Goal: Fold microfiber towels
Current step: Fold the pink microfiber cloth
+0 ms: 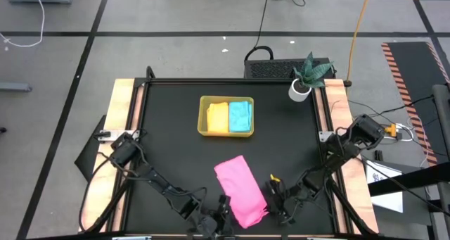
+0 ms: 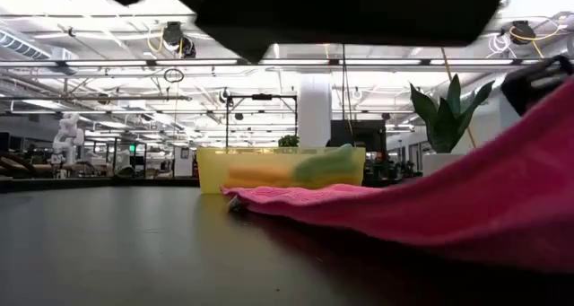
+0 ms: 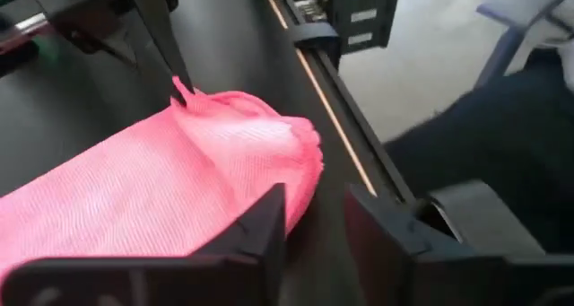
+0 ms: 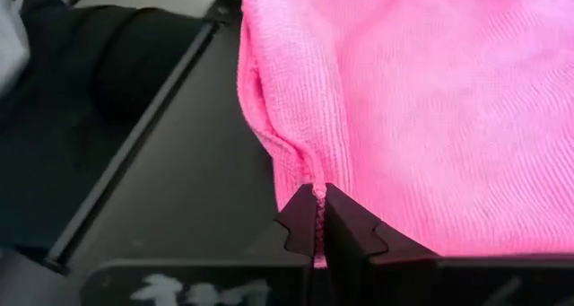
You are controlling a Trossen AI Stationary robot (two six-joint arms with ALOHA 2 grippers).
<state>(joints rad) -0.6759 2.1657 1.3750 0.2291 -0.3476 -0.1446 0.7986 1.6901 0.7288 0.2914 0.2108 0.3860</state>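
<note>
A: Pink towel (image 1: 241, 181). Where was it?

B: On the dark surface (image 1: 169, 148), near edge, about the middle. It lay folded in a long strip, running from mid-surface toward the near right. From the low view it rose at the right side, lifted off the surface there.

A: Right pincer (image 4: 319, 218)?

B: At the strip's near right end. Fingers together, clamped on a pinch of the pink towel's edge. The right wrist view showed cloth caught between the tips.

A: And the left pincer (image 3: 316, 223)?

B: At the near end of the same towel, on its left side. Fingers apart, a clear gap between them. One finger (image 3: 267, 227) stood against the folded edge; nothing was gripped. The right arm's closed tip showed farther off in that view, pinching the pink cloth.

A: Other towels?

B: Two sat in the yellow tray (image 1: 202, 120) toward the far middle: the yellow towel (image 1: 218, 117) on the left, the blue towel (image 1: 240, 116) on the right, side by side and touching.

A: Anything else?

B: Potted plant (image 1: 306, 77) at the far right corner, well apart from the tray.
</note>
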